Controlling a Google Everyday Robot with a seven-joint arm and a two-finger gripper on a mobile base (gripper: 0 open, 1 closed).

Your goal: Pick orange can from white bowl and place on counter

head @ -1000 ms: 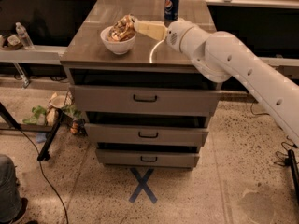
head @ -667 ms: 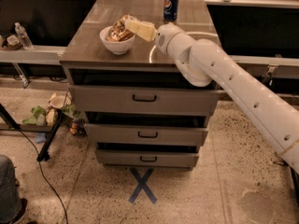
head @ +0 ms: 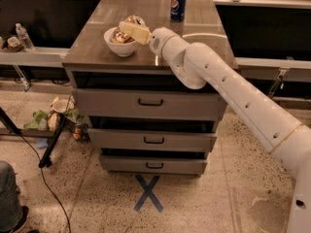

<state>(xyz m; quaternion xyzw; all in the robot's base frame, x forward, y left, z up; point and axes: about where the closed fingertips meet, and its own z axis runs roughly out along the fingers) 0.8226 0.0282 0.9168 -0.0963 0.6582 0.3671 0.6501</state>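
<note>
Edging left from its spot beside the dish a second ago, the robot's cream-coloured two-finger claw (head: 132, 31) now hangs directly over the small glossy white bowl (head: 119, 48).

Far below the claw and nearest the lens, a blue tape cross (head: 147, 199) marks the speckled stone floor. Above it stands the boxy grey three-drawer cabinet (head: 150, 125), each drawer front bearing a slim dark handle. The smooth white jointed arm (head: 228, 89) sweeps up from the lower right, its rounded segments crossing the cabinet's corner.

On the flat grey-brown wood-grain counter (head: 92, 45), the round bowl sits just beneath the claw. The mottled orange-brown and gold can (head: 118, 35) lies tipped inside it, its long axis slanting from the bowl's near-left side up toward the far right, its upper end showing past the rim behind the claw. The claw covers the can's middle; whether it has hold of the can cannot be told.

A thin white curved line (head: 204, 34) runs to the claw's right. Beyond the claw, to its right, a blue Pepsi can (head: 178, 5) stands upright.
</note>
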